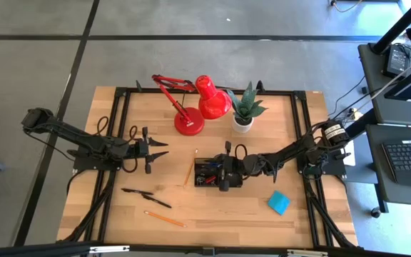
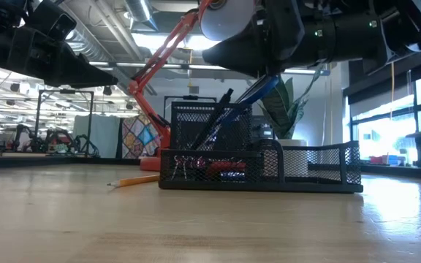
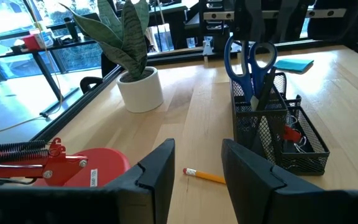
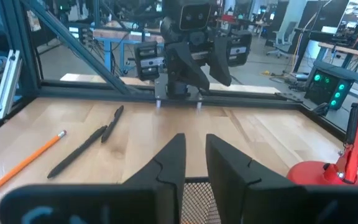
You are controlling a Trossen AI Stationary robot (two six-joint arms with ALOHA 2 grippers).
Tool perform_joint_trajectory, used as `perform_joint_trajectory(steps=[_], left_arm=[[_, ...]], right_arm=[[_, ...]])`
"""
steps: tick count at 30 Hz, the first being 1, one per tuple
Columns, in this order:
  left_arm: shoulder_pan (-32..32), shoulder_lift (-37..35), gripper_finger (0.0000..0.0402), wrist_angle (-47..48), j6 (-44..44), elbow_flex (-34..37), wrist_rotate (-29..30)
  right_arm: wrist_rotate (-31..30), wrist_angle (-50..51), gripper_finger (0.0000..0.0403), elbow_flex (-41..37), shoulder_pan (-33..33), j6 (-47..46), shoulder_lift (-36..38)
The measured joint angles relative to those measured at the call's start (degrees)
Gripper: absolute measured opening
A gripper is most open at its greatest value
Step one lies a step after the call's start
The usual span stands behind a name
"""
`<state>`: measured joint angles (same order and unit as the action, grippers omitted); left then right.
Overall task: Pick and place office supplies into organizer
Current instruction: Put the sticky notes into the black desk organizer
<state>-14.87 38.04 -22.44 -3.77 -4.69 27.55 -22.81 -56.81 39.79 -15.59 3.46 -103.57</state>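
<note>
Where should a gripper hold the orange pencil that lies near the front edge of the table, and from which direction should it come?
My judgement: grip the orange pencil at the middle of its shaft, coming straight down from above, fingers across its width. It lies flat on the table, slanted, with nothing touching it. The left gripper is closer.

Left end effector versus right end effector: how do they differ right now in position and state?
The left end effector hangs over bare table, away from the organizer, while the right end effector sits directly above the organizer. The left one's fingers are partly open; the right one's fingers are open with only a narrow gap. Both are empty, and they face each other across the table.
</note>
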Motion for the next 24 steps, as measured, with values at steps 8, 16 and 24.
perform_joint_trajectory(steps=[8,16,24], left_arm=[[-0.02,0.00,0.0127,0.02,0.00,0.00,0.00],[-0.02,0.00,0.0127,0.48,0.00,-0.02,-0.02],[-0.02,-0.02,0.0127,0.46,0.00,-0.02,-0.02]], right_arm=[[0.07,0.34,0.0117,-0.32,-2.43,3.72,1.20],[-0.20,3.71,0.0202,-0.28,-4.81,6.99,4.23],[-0.04,7.22,0.0224,-0.09,-7.33,10.21,10.68]])
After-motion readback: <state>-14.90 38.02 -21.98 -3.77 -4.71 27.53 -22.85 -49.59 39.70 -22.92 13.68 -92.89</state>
